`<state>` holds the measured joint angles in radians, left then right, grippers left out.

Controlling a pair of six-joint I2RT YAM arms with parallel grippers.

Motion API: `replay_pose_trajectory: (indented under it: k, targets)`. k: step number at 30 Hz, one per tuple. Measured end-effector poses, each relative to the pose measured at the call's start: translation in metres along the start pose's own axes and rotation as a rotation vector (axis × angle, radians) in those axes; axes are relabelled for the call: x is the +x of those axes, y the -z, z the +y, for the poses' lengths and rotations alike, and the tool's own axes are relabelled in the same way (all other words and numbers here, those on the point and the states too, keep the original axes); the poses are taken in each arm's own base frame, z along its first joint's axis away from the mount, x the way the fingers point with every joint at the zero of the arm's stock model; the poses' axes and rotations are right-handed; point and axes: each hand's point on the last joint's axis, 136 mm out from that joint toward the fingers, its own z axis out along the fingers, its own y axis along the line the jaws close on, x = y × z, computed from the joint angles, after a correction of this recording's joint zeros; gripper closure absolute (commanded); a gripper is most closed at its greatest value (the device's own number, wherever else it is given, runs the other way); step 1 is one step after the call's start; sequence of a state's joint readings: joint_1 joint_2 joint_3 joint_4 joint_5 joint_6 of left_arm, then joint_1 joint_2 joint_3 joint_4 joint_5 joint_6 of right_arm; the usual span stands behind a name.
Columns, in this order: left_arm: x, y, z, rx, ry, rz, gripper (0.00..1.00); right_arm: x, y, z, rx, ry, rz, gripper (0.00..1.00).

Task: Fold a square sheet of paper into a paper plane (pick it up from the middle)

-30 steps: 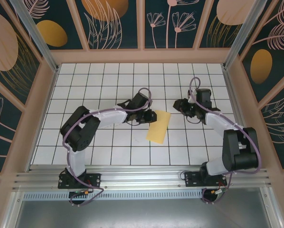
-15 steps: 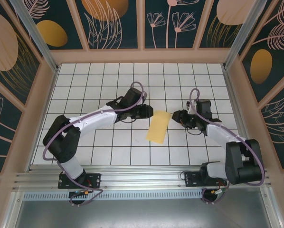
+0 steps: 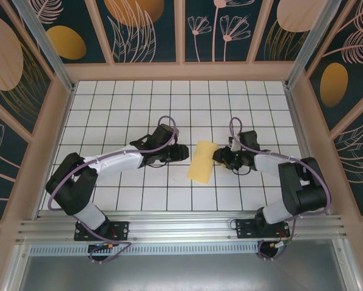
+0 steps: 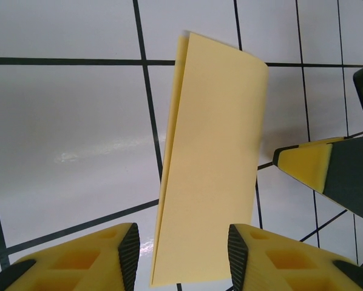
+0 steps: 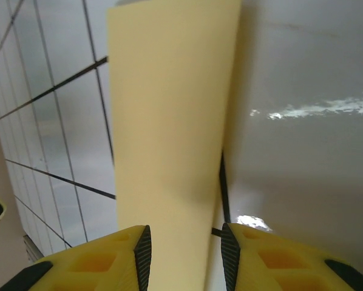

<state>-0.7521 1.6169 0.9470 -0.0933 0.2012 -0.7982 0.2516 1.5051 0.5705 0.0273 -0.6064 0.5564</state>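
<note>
The square sheet of paper (image 3: pixel 201 162) lies on the white grid table, folded in half into a narrow pale-yellow rectangle, and it fills the middle of the left wrist view (image 4: pixel 215 163). My left gripper (image 3: pixel 180 151) sits at its left edge. It is open (image 4: pixel 184 257), and the paper's near end shows between the two fingers. My right gripper (image 3: pixel 220 157) is at the paper's right edge and is also open (image 5: pixel 184 254), with the paper (image 5: pixel 169 121) running between its fingers. The right gripper's yellow fingertip (image 4: pixel 318 170) shows beside the sheet in the left wrist view.
The white tiled table (image 3: pixel 139 103) is enclosed by wooden frame walls with dark patterned panels (image 3: pixel 151 30). An aluminium rail (image 3: pixel 181 227) at the near edge carries both arm bases.
Both grippers have changed height around the paper: the right one came lower, moved left and nearer to its right edge, and the left arm rose and shifted left. The paper has barely moved.
</note>
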Motion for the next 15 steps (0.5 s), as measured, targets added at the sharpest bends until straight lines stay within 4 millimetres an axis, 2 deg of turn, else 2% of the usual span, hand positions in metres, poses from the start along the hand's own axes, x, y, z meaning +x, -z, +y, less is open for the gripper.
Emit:
replay_pose_trajectory:
  k: [4, 10, 15]
  targets:
    - [0.003, -0.003, 0.003, 0.008, 0.000, -0.004, 0.53, -0.001, -0.007, -0.006, 0.028, -0.010, 0.007, 0.63]
    - [0.003, -0.007, 0.003, 0.016, 0.004, -0.007, 0.53, -0.006, -0.016, -0.003, 0.026, -0.024, 0.019, 0.74]
    - [0.005, -0.009, 0.005, 0.026, 0.013, -0.011, 0.52, -0.011, -0.032, 0.021, -0.012, 0.036, 0.045, 0.77]
